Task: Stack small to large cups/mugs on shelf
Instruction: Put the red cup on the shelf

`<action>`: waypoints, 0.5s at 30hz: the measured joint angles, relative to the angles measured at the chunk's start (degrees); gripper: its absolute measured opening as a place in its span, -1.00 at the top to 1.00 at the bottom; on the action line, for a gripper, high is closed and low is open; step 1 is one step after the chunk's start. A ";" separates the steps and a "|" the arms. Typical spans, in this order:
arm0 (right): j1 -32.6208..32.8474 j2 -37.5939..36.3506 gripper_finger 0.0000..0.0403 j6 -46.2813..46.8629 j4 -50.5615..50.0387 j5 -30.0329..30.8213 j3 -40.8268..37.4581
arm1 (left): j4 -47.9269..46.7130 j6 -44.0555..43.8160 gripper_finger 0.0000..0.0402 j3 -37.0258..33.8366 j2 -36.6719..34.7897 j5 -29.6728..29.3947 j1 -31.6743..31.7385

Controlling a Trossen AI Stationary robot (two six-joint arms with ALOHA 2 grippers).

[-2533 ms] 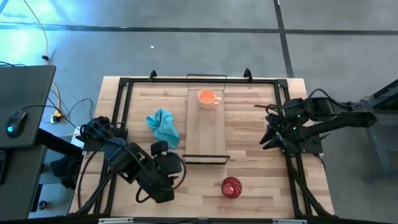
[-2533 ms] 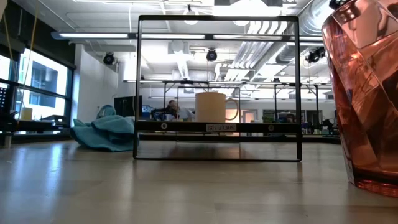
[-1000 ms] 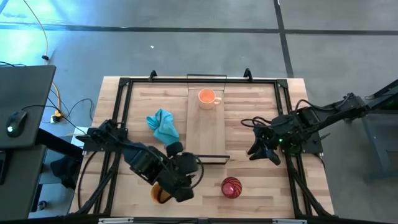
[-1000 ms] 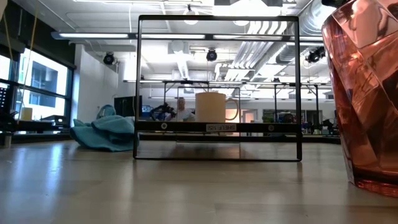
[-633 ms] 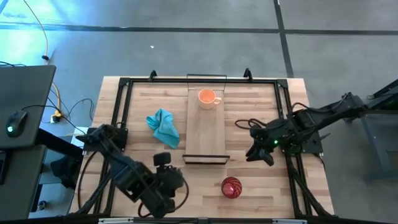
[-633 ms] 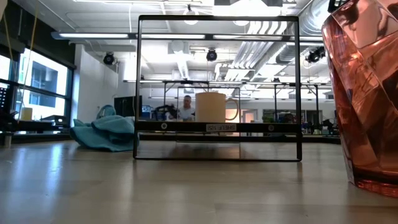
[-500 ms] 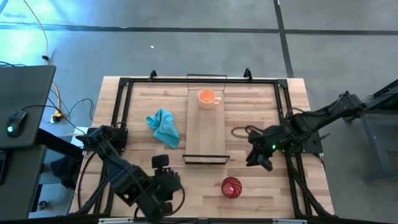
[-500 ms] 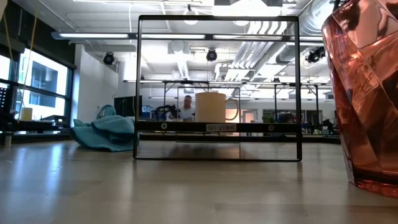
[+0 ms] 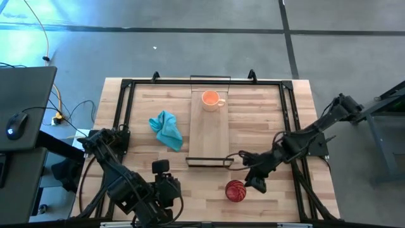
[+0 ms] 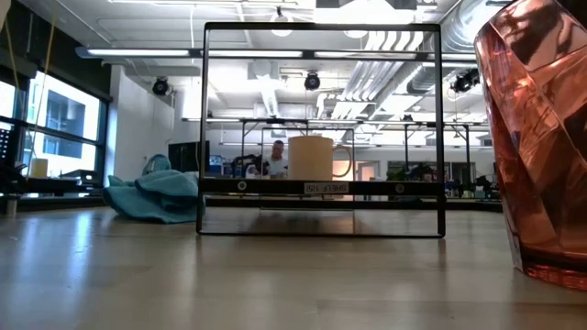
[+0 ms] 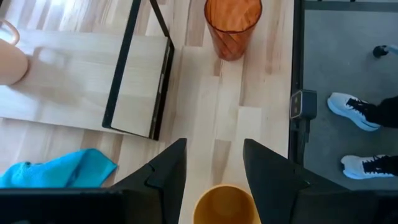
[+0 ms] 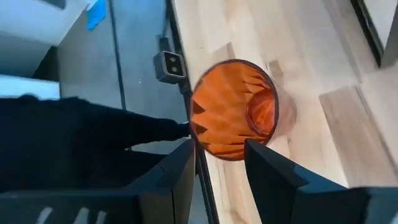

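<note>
A: Where are the cups?
B: Mug (image 9: 211, 99) sits at the shelf's (image 9: 209, 136) far end; red cup (image 9: 235, 190) and amber cup (image 11: 226, 204) near the table's front edge.
A: Grippers?
B: Left gripper (image 11: 213, 163) and right gripper (image 12: 216, 163) both spread open, holding nothing, each over a cup.

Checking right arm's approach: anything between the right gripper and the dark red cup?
Nothing: in the right wrist view the open right gripper looks straight onto the dark red cup, bare tabletop on one side of it, the table's edge rail on the other.

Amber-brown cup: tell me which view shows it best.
The left wrist view: the amber-brown cup sits between the open left claw fingers, rim visible. In the high view the left arm hides it. The low and right wrist views don't show it.
</note>
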 joint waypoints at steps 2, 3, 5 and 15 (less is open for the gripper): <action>0.56 1.68 0.35 2.44 0.32 0.79 -0.01 | -0.02 0.00 0.27 0.01 -0.01 -0.08 0.00; 0.87 2.47 0.35 3.48 0.33 0.98 0.00 | -0.02 -0.02 0.27 0.00 0.00 -0.10 0.00; 1.33 3.79 0.35 5.11 0.29 1.11 0.00 | -0.01 -0.02 0.27 0.00 -0.02 -0.40 0.00; 2.37 5.57 0.35 13.43 0.14 4.77 0.00 | -0.02 -0.03 0.27 0.00 -0.02 -0.49 0.00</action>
